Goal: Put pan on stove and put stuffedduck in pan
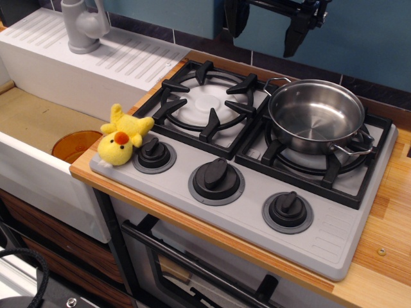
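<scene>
The shiny steel pan (pixel 316 115) sits on the right burner grate of the grey stove (pixel 321 240), empty, with its wire handles at back left and front right. The yellow stuffedduck (pixel 122 136) with an orange beak lies at the stove's front left corner, touching the left knob (pixel 153 154). My gripper (pixel 270 25) hangs at the top of the view, above and behind the pan, fingers apart and holding nothing.
The left burner grate (pixel 207 97) is bare. A white sink unit with a grey faucet (pixel 83 25) stands at the left, with an orange disc (pixel 74 145) in its basin. A wooden counter (pixel 385 224) borders the stove on the right.
</scene>
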